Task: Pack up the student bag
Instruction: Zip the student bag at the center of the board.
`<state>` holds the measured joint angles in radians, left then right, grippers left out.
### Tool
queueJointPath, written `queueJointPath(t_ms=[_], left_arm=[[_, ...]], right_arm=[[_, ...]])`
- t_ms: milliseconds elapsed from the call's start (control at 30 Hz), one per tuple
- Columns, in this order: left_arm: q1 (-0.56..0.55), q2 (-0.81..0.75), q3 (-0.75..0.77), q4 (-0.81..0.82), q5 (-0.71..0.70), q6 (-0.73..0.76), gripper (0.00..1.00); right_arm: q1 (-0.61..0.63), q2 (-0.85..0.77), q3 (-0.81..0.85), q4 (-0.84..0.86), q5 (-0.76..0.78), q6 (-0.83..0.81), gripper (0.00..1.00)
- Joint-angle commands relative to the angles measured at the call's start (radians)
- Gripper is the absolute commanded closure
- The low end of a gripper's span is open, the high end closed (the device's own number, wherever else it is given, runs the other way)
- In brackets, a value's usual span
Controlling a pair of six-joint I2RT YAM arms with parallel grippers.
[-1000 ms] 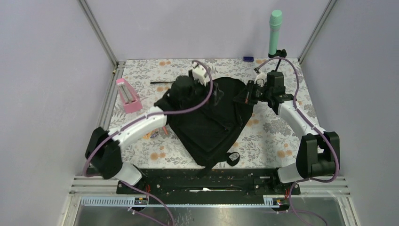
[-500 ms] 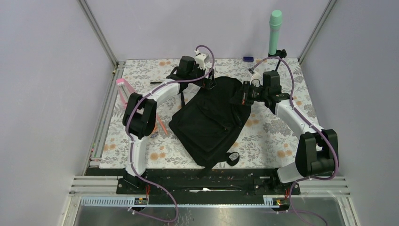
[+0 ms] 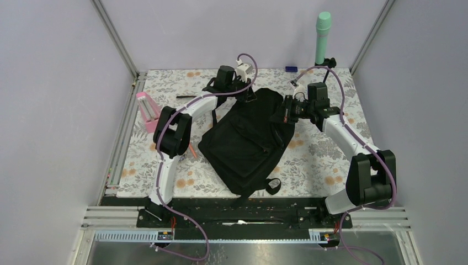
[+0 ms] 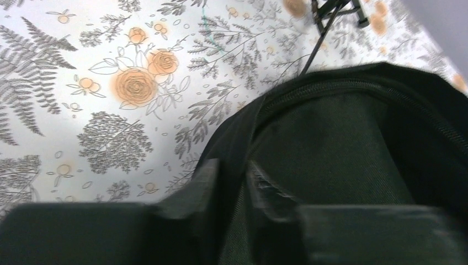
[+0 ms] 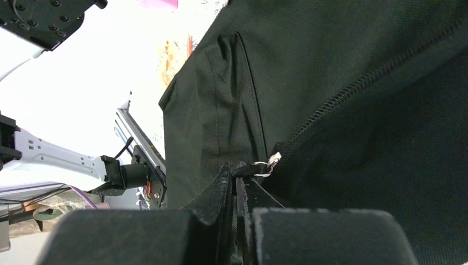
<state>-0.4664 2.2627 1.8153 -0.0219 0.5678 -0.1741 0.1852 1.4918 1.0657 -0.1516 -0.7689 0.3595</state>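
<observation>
The student bag (image 3: 248,141), a black backpack, lies flat in the middle of the flowered table, top end away from me. My left gripper (image 3: 246,95) is at the bag's far top edge. In the left wrist view its fingers (image 4: 205,182) are closed with the bag's black rim (image 4: 237,138) pinched between them, beside the zipper line (image 4: 353,85). My right gripper (image 3: 284,110) is at the bag's upper right side. It is shut on the zipper pull (image 5: 243,169), whose small metal ring (image 5: 262,167) shows just past the fingertips.
A pink holder (image 3: 149,110) stands at the left, with a thin black pen (image 3: 187,96) behind it. An orange pencil (image 3: 191,149) lies by the left arm. A green cylinder (image 3: 322,37) and a small blue item (image 3: 291,69) are at the back right. A strap loop (image 3: 272,186) trails at the bag's near end.
My left arm came down to the bag's far top edge and closed on the rim. The right gripper stayed on the zipper pull, barely moving.
</observation>
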Motion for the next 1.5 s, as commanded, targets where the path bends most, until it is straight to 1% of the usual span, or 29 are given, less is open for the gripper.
queueJointPath(t_ms=[0,33,100,200,267,333,500,600,633,700,733,800,867,967,1067,1133,1200,1233,1300,1400,1433,1467], left_arm=[[-0.033,-0.03,0.037,-0.015,-0.176,0.045,0.97],[-0.038,-0.046,0.02,-0.016,-0.237,0.048,1.0],[-0.037,-0.081,-0.018,0.003,-0.342,0.01,1.0],[0.012,-0.121,-0.047,0.011,-0.424,-0.123,1.0],[0.064,-0.143,-0.065,0.017,-0.439,-0.21,1.0],[0.101,-0.167,-0.093,0.046,-0.461,-0.263,1.0],[0.177,-0.204,-0.115,0.037,-0.508,-0.343,1.0],[0.208,-0.236,-0.155,0.045,-0.536,-0.371,1.0],[0.215,-0.252,-0.176,0.054,-0.537,-0.379,1.0],[0.227,-0.291,-0.237,0.105,-0.486,-0.379,1.0],[0.23,-0.316,-0.297,0.139,-0.458,-0.373,1.0],[0.232,-0.379,-0.389,0.169,-0.446,-0.367,1.0],[0.232,-0.456,-0.499,0.195,-0.476,-0.381,1.0],[0.232,-0.567,-0.652,0.249,-0.5,-0.398,1.0],[0.232,-0.659,-0.733,0.236,-0.522,-0.397,1.0],[0.232,-0.698,-0.766,0.226,-0.514,-0.391,1.0],[0.232,-0.724,-0.78,0.202,-0.465,-0.377,1.0],[0.232,-0.738,-0.783,0.181,-0.444,-0.364,0.99],[0.232,-0.773,-0.804,0.166,-0.406,-0.327,0.86],[0.232,-0.831,-0.835,0.178,-0.392,-0.247,0.47],[0.232,-0.841,-0.831,0.178,-0.383,-0.214,0.35],[0.232,-0.846,-0.818,0.178,-0.365,-0.164,0.28]], right_arm=[[0.02,-0.061,0.075,-0.067,0.002,-0.015,1.0],[0.02,-0.072,0.077,-0.095,0.026,-0.019,1.0],[0.021,-0.106,0.067,-0.13,0.053,-0.023,1.0],[0.021,-0.15,0.046,-0.168,0.07,-0.019,1.0],[0.02,-0.179,0.026,-0.183,0.074,-0.008,1.0],[0.021,-0.203,0.004,-0.192,0.062,0.002,1.0],[0.052,-0.244,-0.042,-0.197,0.053,0.0,1.0],[0.079,-0.25,-0.045,-0.215,0.062,-0.008,1.0],[0.086,-0.251,-0.044,-0.216,0.06,-0.012,1.0],[0.097,-0.249,-0.04,-0.212,0.052,-0.027,1.0],[0.097,-0.24,-0.032,-0.21,0.05,-0.036,1.0],[0.097,-0.214,0.006,-0.21,0.076,-0.06,1.0],[0.096,-0.17,0.062,-0.209,0.113,-0.075,1.0],[0.096,-0.062,0.198,-0.21,0.141,-0.091,1.0],[0.096,0.045,0.323,-0.212,0.206,-0.128,1.0],[0.096,0.125,0.431,-0.246,0.253,-0.176,1.0],[0.096,0.198,0.52,-0.265,0.247,-0.224,1.0],[0.096,0.231,0.552,-0.266,0.217,-0.242,1.0],[0.097,0.279,0.598,-0.26,0.167,-0.266,1.0],[0.103,0.305,0.601,-0.226,0.108,-0.332,1.0],[0.106,0.306,0.593,-0.218,0.092,-0.351,1.0],[0.106,0.305,0.576,-0.205,0.07,-0.393,1.0]])
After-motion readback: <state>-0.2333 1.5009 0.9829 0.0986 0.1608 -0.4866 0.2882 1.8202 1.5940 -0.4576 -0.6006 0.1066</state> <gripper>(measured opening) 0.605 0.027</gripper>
